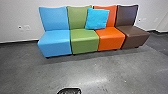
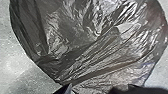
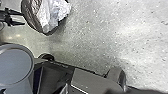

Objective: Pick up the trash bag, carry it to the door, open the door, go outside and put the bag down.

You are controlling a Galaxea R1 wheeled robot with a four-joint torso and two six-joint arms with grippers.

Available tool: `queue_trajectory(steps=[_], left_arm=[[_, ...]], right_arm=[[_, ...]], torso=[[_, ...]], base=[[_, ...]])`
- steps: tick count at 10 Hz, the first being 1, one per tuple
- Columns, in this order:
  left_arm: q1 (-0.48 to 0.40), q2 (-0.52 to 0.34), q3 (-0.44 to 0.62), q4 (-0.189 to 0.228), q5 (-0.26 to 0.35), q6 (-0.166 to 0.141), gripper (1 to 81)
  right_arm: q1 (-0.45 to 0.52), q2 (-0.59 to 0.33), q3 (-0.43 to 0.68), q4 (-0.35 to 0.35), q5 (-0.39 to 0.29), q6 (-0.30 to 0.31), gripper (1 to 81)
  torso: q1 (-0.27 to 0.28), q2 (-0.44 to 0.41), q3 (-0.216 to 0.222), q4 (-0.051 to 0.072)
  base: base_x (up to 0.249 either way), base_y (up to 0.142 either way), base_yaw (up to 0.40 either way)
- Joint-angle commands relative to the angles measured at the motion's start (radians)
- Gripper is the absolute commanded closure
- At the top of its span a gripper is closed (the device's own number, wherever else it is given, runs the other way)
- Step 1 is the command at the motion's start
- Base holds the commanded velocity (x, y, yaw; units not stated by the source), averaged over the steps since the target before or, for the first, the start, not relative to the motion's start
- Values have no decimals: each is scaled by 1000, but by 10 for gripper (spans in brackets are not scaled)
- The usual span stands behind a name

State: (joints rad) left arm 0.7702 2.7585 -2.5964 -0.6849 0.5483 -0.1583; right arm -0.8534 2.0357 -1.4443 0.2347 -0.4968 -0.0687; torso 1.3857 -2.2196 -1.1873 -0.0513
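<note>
Though creased and shiny, dark trash bag (image 2: 92, 47) against grey floor (image 3: 107, 35); fingers apart or together, unclear

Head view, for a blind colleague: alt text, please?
Blue chair, green chair, orange chair and brown chair in a row by a white wall; a turquoise cushion leans across the green and orange backs. Gray floor in front.

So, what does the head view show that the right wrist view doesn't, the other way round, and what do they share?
Head view: a row of blue, green, orange and brown chairs, a turquoise pillow and a pale wall.

Right wrist view: the robot's base and, beyond its edge, the trash bag.

Shared: the grey floor. I can't tell whether the dark shape low in the head view is the bag.
</note>
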Motion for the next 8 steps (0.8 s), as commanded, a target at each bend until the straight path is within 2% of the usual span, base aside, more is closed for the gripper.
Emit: queue_trajectory(steps=[1,3,5,6,8], left_arm=[[-136,-23,-10,-57,79,-15,10],[-169,-12,-30,-87,81,-67,10],[-258,-5,-15,-88,84,-70,10],[-272,6,-5,-87,91,-70,10],[-260,49,-52,-78,96,-110,10]], right_arm=[[81,-58,24,28,-69,3,10],[81,-56,21,26,-71,12,10],[81,-56,18,25,-71,12,10],[78,-56,16,25,-71,12,10],[73,-55,16,25,-71,12,10]], torso=[[61,-94,5,0],[93,-146,-19,0],[132,-210,-26,0],[154,-246,-27,0],[199,-317,-27,0]], base=[[0,0,0],[0,0,0],[0,0,0],[0,0,0],[0,0,0]])
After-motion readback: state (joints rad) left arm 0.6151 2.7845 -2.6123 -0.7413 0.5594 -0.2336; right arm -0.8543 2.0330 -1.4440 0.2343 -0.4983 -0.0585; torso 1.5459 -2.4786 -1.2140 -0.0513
